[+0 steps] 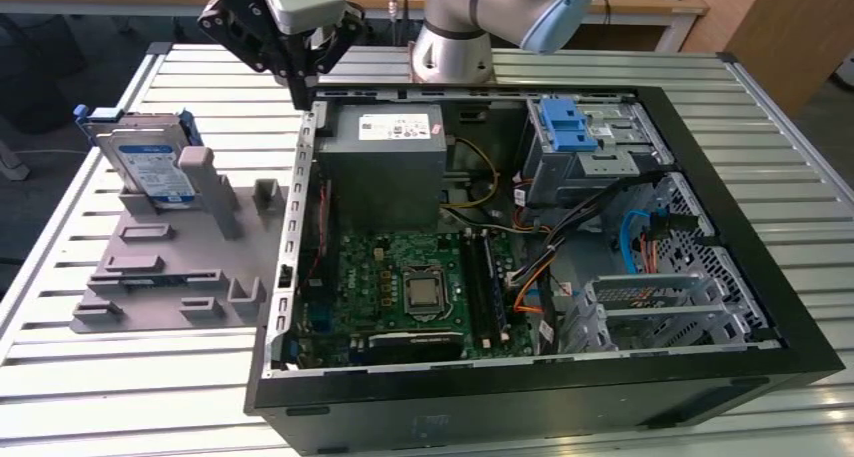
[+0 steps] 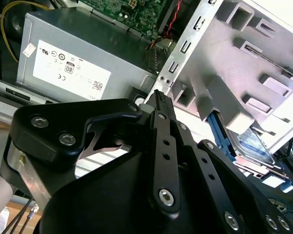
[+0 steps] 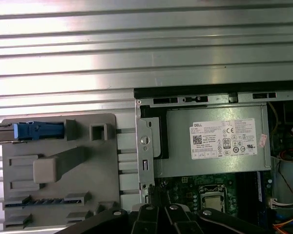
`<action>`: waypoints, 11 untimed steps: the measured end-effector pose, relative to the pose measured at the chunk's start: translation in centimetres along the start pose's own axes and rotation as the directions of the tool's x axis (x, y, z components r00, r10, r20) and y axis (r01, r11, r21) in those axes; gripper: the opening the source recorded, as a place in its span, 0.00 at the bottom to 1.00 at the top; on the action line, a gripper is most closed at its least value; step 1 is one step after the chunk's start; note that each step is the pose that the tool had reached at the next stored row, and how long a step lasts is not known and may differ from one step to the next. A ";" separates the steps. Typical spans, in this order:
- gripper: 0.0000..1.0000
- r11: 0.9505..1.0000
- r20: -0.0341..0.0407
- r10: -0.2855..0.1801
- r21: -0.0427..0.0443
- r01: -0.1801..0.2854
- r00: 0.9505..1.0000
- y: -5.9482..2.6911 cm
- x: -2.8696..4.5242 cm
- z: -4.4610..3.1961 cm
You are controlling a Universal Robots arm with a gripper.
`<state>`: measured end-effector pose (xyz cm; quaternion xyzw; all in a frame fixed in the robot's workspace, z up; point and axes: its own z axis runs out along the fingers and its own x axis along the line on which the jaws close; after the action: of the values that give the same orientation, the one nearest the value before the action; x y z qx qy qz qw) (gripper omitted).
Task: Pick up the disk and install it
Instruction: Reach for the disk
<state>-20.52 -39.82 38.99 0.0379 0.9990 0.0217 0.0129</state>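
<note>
The disk [image 1: 144, 165] stands on edge in a grey holder [image 1: 160, 267] on the table, at the exterior view's left. It has a blue-and-white label and a blue frame. It also shows as the disk [image 2: 256, 146] in the second wrist view and edge-on as the disk [image 3: 36, 130] in the first wrist view. My gripper [image 1: 304, 95] hangs above the open computer case's wall, to the right of the disk and apart from it. Its black fingers are shut together with nothing between them, as the gripper [image 2: 157, 97] shows.
The open computer case [image 1: 747, 357] lies on its side on the slatted metal table [image 1: 107, 397]. Inside are a grey power supply [image 1: 387, 162], a motherboard [image 1: 400, 287], a blue-latched drive bay [image 1: 574, 132] and a metal drive cage [image 1: 654, 312] with cables.
</note>
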 end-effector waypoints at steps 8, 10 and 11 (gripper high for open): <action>0.11 1.000 0.000 0.000 0.000 0.000 1.000 -0.07 0.90 0.01; 0.11 1.000 0.000 0.000 0.000 0.000 1.000 -0.08 1.13 0.02; 0.11 1.000 0.000 0.000 0.000 0.000 1.000 -0.09 1.24 0.02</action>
<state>-21.76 -39.81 38.94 0.0378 0.9990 0.0217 0.0129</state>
